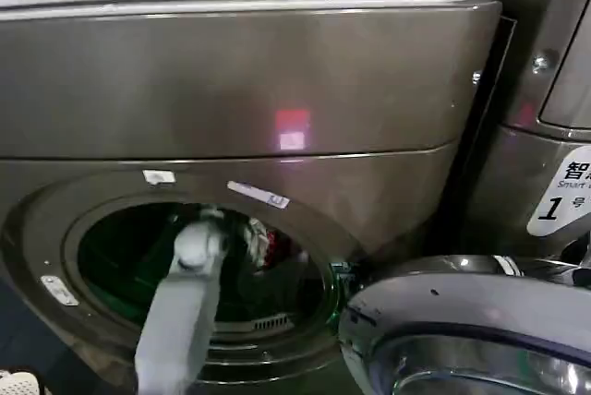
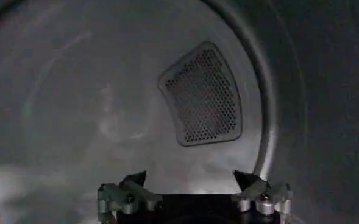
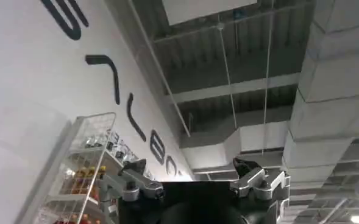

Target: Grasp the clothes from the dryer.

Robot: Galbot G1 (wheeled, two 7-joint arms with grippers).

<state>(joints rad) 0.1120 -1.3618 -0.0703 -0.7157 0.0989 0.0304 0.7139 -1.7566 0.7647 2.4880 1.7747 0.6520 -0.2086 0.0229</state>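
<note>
Left arm (image 1: 180,307) reaches through dryer (image 1: 231,90) porthole; its wrist and gripper hidden inside drum in head view. Left gripper (image 2: 191,182) fingers spread wide, nothing between, facing perforated vent panel (image 2: 202,94) on dim drum wall. Clothes (image 1: 266,243): white-and-red bundle partly visible inside porthole, just right of arm. Neighbouring machine's sticker (image 1: 561,197) reads "1", "Smart" cut off. Open door (image 1: 471,330) crowds lower right. Right gripper (image 3: 194,179) wide, empty, aimed at ceiling; wall lettering unreadable.

bronze-grey dryer (image 1: 231,72), possibly red-and-white clothes (image 1: 268,243), grey arm (image 1: 180,312)

Left end effector (image 2: 191,182) open, right end effector (image 3: 194,173) open, upturned.
</note>
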